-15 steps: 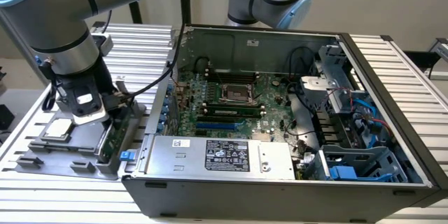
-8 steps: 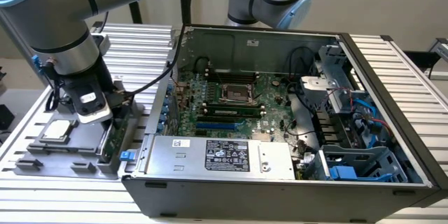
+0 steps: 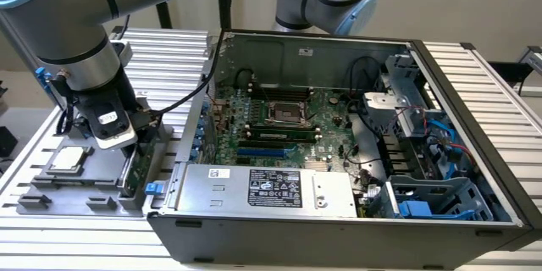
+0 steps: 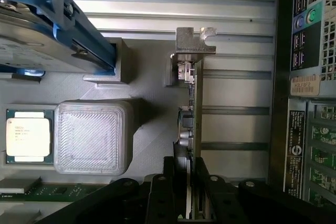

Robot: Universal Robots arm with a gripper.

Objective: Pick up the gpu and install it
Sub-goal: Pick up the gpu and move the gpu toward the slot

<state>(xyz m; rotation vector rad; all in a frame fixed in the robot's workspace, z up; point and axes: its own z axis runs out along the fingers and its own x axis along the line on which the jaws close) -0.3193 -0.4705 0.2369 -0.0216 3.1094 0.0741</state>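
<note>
Claw (image 4: 185,170) clamped on one gpu (image 4: 196,95); one CPU chip (image 4: 28,139), one hard drive (image 4: 31,32) nearby

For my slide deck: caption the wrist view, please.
Gripper clamped on the edge-on gpu, standing in its gray tray beside the computer case.

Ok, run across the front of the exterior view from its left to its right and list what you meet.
CPU chip → gpu, standing on edge → silver power supply → blue drive cage
</note>
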